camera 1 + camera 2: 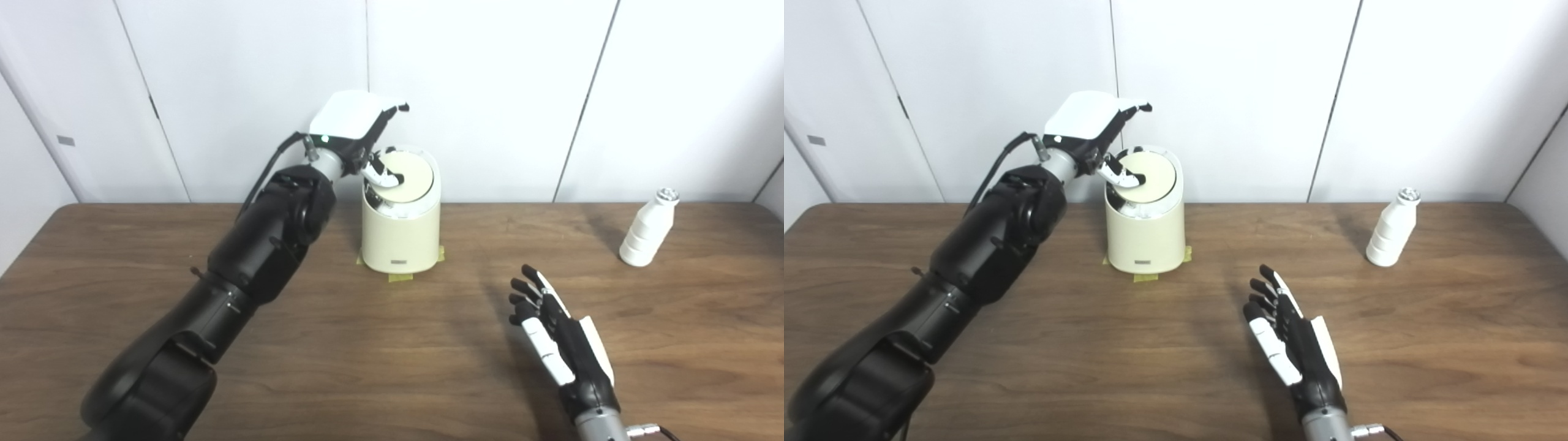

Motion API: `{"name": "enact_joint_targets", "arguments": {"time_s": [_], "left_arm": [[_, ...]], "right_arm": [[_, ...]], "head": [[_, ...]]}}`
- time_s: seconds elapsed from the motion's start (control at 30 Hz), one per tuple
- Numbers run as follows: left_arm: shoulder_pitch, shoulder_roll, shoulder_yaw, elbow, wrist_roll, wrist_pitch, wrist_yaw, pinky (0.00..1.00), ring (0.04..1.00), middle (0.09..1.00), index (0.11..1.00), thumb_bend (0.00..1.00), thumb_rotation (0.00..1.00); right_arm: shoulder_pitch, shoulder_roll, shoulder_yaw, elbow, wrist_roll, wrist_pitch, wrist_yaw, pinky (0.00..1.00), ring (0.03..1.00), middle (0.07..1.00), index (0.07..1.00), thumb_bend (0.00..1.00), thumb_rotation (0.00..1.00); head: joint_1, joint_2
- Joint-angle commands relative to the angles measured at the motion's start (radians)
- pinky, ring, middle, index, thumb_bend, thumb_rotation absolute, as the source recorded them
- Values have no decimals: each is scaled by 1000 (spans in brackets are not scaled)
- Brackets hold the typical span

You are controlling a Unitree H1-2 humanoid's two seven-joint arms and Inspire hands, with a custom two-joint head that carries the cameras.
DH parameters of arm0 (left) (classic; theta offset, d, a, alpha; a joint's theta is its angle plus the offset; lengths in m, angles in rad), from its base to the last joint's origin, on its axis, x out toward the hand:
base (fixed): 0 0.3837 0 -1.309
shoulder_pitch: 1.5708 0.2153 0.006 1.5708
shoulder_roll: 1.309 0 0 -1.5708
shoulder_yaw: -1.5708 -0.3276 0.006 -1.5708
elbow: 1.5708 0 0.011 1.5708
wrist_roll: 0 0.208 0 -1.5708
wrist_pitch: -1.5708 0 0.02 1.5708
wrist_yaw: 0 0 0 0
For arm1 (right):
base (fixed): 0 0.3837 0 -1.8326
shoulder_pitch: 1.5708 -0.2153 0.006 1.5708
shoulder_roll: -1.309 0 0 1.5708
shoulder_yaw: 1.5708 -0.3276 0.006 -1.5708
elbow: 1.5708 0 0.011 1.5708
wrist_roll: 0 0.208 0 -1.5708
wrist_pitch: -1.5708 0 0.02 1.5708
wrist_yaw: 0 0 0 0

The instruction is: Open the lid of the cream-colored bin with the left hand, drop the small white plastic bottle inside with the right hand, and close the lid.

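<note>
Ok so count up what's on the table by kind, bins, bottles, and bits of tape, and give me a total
Bins: 1, the cream-colored bin, with the left hand at its lid.
Bottles: 1, the small white plastic bottle, standing upright at the far right.
Tape pieces: 3 visible yellow tape pieces at the bin's base.
Total: 5.

1. The counter (367, 343) looks like dark wood with a visible grain and a soft sheen.
2. The bin (401, 236) looks like smooth, matt cream plastic.
3. The bottle (646, 236) is ribbed white plastic.
4. The left arm (257, 251) has a glossy black shell.
</note>
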Motion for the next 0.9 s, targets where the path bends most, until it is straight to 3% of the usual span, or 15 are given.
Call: {"name": "enact_joint_targets", "arguments": {"time_s": [0.0,0.2,0.33,0.43,0.53,0.67,0.8,0.87], "left_arm": [[-32,11,47,-49,-35,11,6,658,798,854,889,928,15],[15,-8,194,-158,-201,55,-16,625,755,798,853,855,52],[80,-30,299,-255,-343,81,-25,669,768,790,852,719,93],[132,-31,329,-321,-382,96,-23,667,765,789,846,629,66],[189,-21,342,-384,-408,97,-24,669,760,781,831,600,11],[263,-13,359,-455,-440,97,-21,702,751,764,815,581,9],[351,-6,375,-494,-463,50,-2,697,753,770,816,540,85],[399,-3,380,-530,-468,64,-7,705,757,778,825,513,175]], "right_arm": [[-9,1,-5,-24,3,-29,0,746,846,883,936,535,868],[-4,-2,-10,-31,7,-23,2,751,850,884,938,528,872],[-4,-4,-15,-30,12,-24,4,752,850,884,939,527,870],[-6,-4,-24,-26,23,-30,3,759,849,885,938,538,865],[-11,-5,-36,-19,43,-39,3,763,847,886,937,547,847],[-20,-4,-55,-16,68,-40,2,747,845,885,932,540,811],[-27,-6,-75,-19,68,-32,-11,779,853,886,925,571,778],[-33,-11,-87,-16,73,-33,-11,785,858,889,926,585,771]], "head": [[-3,2],[-3,5],[-5,5],[-5,4],[-8,3],[-14,5],[-18,6],[-14,4]]}}
